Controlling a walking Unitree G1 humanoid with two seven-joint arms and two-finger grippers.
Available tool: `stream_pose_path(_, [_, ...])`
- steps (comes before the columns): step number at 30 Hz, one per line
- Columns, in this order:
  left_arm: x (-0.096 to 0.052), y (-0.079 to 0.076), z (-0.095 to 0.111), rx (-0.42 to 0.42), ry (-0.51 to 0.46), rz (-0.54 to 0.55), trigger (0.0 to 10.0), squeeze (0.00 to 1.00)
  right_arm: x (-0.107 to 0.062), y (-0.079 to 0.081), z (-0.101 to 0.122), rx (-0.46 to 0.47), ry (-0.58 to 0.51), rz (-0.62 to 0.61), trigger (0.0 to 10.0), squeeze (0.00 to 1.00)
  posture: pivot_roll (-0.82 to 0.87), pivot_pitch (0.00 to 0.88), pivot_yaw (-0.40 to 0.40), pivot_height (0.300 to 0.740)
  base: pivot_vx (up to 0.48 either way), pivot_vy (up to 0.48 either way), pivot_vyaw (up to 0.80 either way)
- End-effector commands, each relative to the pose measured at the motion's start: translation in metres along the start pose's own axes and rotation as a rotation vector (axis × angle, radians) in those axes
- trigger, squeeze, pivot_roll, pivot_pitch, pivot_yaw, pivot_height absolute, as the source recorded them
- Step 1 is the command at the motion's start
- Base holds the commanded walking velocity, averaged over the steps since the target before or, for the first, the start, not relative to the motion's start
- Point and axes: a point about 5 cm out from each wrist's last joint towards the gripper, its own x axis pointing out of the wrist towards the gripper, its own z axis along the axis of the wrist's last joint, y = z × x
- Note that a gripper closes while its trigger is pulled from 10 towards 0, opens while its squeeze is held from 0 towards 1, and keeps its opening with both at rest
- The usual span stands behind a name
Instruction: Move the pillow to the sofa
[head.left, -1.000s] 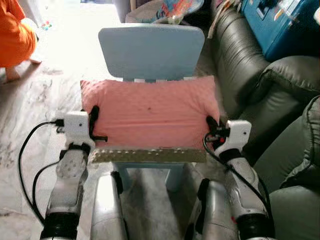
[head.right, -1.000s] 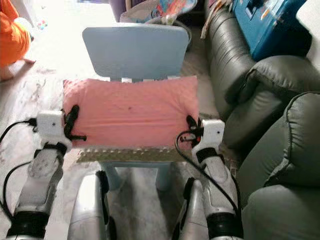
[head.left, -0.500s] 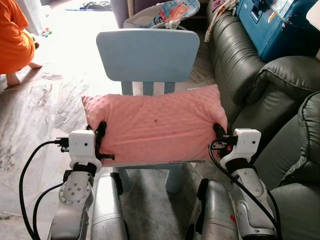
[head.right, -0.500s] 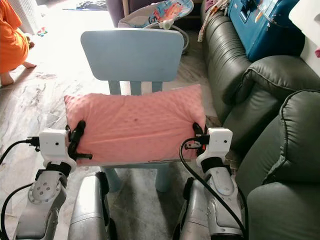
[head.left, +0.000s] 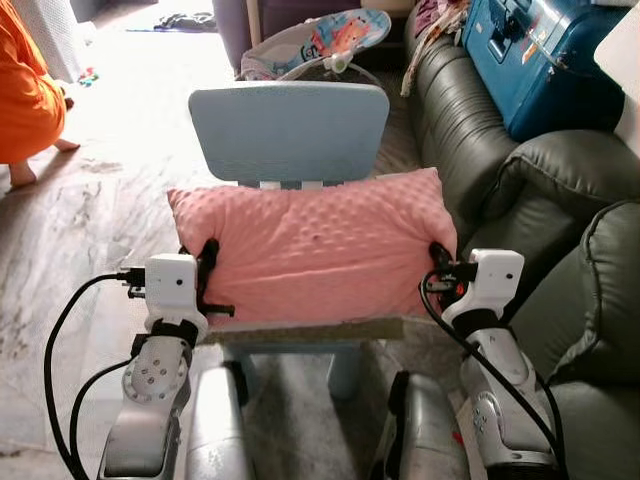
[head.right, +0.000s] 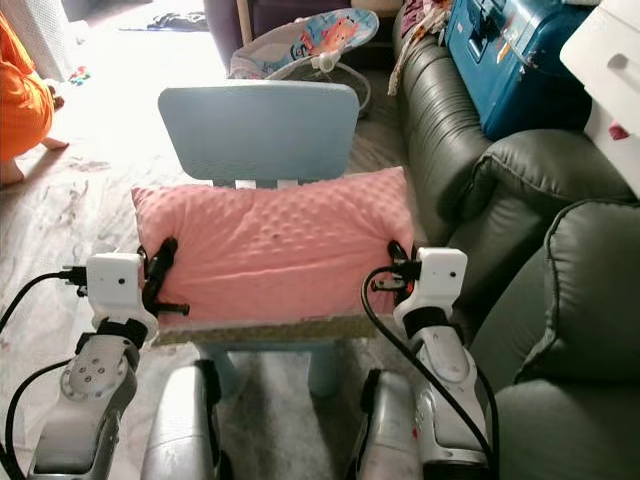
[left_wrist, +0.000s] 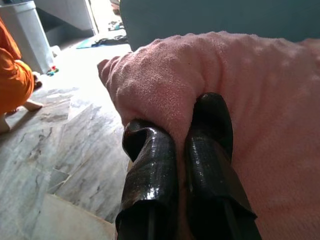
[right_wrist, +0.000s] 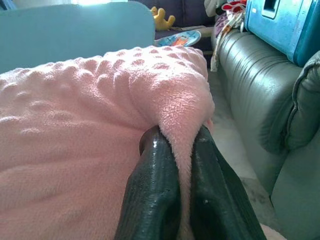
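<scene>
Left gripper (head.left: 208, 283) and right gripper (head.left: 438, 268) were each clamped on an end of the pink pillow (head.left: 315, 250). Pillow was held before the blue chair (head.left: 288, 125); sofa (head.left: 480, 150) stood to the right.

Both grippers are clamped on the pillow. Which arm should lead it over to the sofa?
Right, probably. The right gripper pinches the pillow at the end beside the sofa, while the left gripper holds the far end; it should follow.

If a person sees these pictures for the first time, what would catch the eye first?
Probably the pink pillow, pinched at its two ends by the left gripper and the right gripper, in front of a light blue chair. Next, the dark green sofa on the robot's right.
</scene>
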Motion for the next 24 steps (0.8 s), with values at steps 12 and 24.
stream_pose_path(12, [0.006,-0.005,0.004,-0.008,-0.001,-0.013,0.0,0.0,0.002,-0.001,0.009,-0.004,0.01,-0.004,10.0,0.0,-0.03,0.0,0.002,0.655,0.0,0.0,0.0])
stream_pose_path(24, [0.008,-0.01,0.004,-0.016,-0.003,-0.022,0.0,0.0,0.004,-0.001,0.013,-0.008,0.001,0.008,10.0,0.0,-0.03,0.0,-0.003,0.705,0.0,0.0,0.0])
